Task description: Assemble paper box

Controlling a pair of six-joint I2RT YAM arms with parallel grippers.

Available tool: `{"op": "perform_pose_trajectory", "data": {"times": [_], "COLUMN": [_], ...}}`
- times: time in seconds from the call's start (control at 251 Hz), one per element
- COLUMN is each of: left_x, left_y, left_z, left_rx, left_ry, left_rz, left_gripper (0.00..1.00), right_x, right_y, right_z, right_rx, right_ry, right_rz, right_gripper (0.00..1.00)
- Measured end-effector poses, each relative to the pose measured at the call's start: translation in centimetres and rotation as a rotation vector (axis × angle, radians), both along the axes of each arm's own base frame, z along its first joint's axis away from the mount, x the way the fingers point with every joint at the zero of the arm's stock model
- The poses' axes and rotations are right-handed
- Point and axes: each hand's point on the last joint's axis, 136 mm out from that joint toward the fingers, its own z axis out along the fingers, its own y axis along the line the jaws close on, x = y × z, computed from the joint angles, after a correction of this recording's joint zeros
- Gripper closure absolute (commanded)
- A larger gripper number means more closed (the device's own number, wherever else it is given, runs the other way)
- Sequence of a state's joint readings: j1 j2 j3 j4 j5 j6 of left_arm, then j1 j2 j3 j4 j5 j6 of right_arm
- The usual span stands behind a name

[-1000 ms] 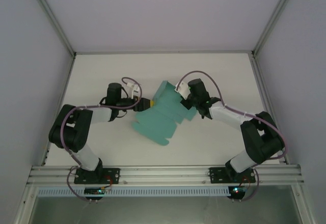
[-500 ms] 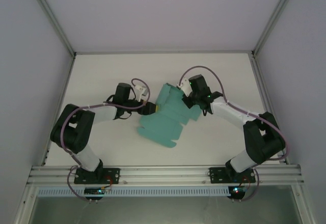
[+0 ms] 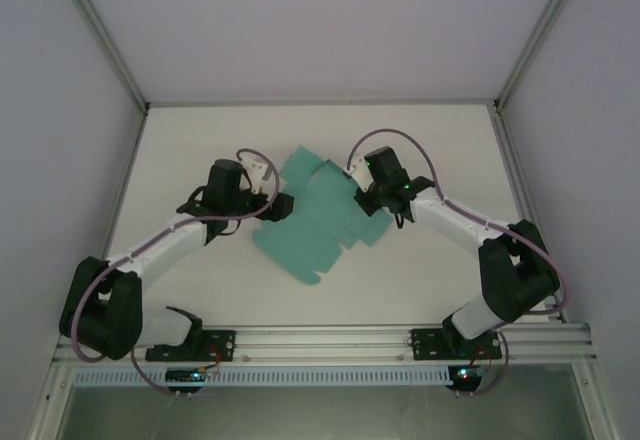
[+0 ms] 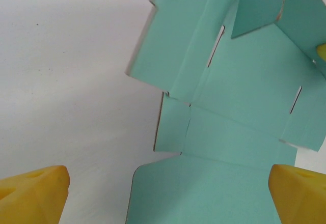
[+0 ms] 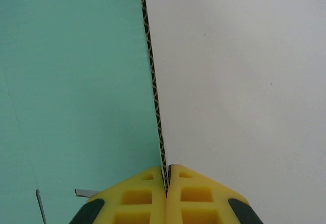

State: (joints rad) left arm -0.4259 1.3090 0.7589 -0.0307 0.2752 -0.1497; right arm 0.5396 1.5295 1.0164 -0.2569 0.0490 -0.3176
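**Teal cut-out at mid-bench, one edge pinched**

We see the paper box (image 3: pixel 318 222) as an unfolded cut-out sheet in the middle of the white bench (image 3: pixel 200 145), between the two tools. Its face is matte teal-green. The outline is stepped, with square flaps, one rounded tab at the lower end and narrow slots (image 4: pixel 216 46) cut along the fold lines.

In the left wrist view the paper box (image 4: pixel 239 132) lies mostly flat. At the upper right of that frame a panel is folded up from the rest, and creases divide the other panels.

The left tool (image 3: pixel 283 207) sits at the sheet's left edge and is spread wide. Its yellow fingers (image 4: pixel 33 193) stand at the two lower corners of its own view, and nothing is held between them. In that view the left tool (image 4: pixel 168 178) hangs above the sheet's near panel.

The right tool (image 3: pixel 373 198) is at the sheet's upper right. Its own camera shows the right tool (image 5: pixel 166 170) closed tight on an edge of the paper box (image 5: pixel 76 81).

That close view brings out a wavy fluted core between two thin skins, which from above reads as a plain line. The top view adds purple cables (image 3: pixel 255 158) looping over both arms, a ribbed metal rail (image 3: pixel 320 340) along the bottom and pale walls (image 3: pixel 60 110) on either side.
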Motion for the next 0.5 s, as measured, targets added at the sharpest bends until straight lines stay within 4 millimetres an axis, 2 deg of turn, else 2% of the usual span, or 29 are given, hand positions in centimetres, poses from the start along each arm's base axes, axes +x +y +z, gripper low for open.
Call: {"op": "perform_pose_trajectory", "data": {"times": [0.1,0.223,0.315,0.403,0.499], "left_x": [0.2,2.2,4.3,5.9,6.7], "left_y": [0.1,0.1,0.1,0.0,-0.4], "left_z": [-0.6,-0.8,-0.7,-1.1,-2.4], "left_rx": [0.016,0.019,0.016,0.01,0.009], "left_ry": [0.014,0.042,0.05,0.062,0.095], "left_rz": [0.006,0.067,0.106,0.124,0.128], "left_gripper": [0.0,0.21,0.29,0.5,0.52], "right_x": [0.0,-0.2,-0.3,-0.5,-0.8], "right_y": [0.1,0.6,1.1,1.5,1.7], "right_z": [0.1,0.1,0.2,0.2,-0.2], "right_rx": [-0.007,-0.022,-0.031,-0.036,-0.043], "right_ry": [-0.006,-0.017,-0.027,-0.04,-0.039], "right_rz": [0.005,0.031,0.056,0.079,0.093], "right_gripper": [1.0,1.0,1.0,1.0,1.0]}}
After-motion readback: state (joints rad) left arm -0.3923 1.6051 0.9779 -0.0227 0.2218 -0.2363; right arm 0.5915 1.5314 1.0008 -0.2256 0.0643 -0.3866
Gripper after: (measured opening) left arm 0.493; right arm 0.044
